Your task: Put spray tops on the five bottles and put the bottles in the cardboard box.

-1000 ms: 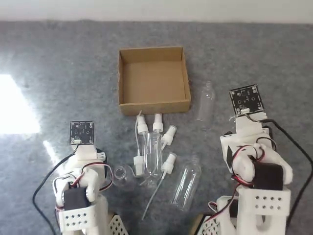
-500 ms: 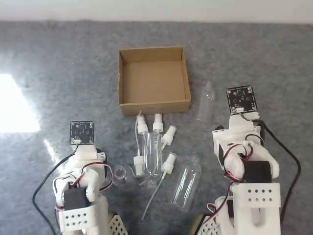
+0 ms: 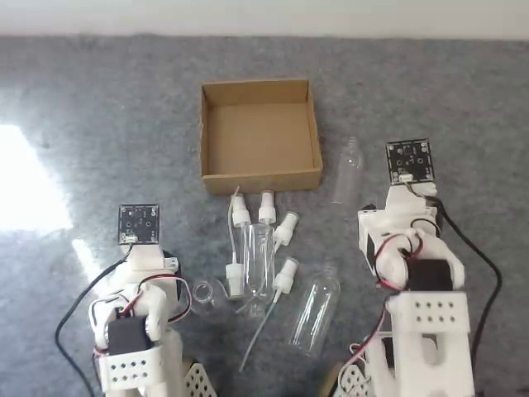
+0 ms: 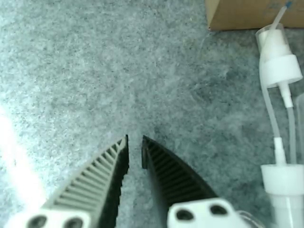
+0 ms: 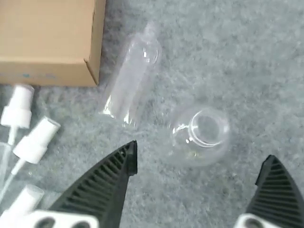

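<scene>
Right wrist view, right pincer (image 5: 202, 151) apart, left pincer (image 4: 135, 137) nearly together, bottle (image 5: 130, 80) lying flat, neck seemingly pointing away

Grey felt-like table surface (image 3: 99, 99), bright patch of light (image 3: 25, 178) (washed white), pale band (image 3: 264, 16) — along the far edge

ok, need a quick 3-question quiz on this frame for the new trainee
1. True or false: the cardboard box already holds a bottle.
2. The right gripper is: A) open, B) shut on a spray top, C) shut on a bottle.
3. How many spray tops lie loose on the table in front of the box?

Key: 1 false; 2 A; 3 five.
</scene>
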`<state>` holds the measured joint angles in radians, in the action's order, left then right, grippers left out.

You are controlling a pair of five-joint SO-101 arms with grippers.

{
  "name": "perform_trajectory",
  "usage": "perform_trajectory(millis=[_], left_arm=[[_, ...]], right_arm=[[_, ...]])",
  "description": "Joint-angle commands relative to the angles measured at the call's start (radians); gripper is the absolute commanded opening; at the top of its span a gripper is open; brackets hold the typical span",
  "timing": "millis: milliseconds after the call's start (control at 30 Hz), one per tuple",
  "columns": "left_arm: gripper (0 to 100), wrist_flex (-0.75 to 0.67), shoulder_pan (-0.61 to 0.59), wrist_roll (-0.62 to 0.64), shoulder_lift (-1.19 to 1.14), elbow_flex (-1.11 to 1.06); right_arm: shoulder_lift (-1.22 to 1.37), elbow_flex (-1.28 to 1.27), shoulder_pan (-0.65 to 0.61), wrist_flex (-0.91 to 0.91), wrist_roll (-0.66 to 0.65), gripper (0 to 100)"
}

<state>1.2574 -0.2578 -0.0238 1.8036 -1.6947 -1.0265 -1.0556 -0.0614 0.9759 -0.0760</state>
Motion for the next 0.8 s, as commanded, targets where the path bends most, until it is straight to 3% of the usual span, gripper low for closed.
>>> perform_trajectory(millis=[0,767], left_arm=[[4,0.005,-0.003,-0.002,0.018,0.010],[4,0.005,-0.003,-0.002,0.018,0.010]], right_arm=[[0.124,0.052,0.001,-0.065,0.008,36.2],[0.269,0.058,0.038,-0.229,0.005,36.0]])
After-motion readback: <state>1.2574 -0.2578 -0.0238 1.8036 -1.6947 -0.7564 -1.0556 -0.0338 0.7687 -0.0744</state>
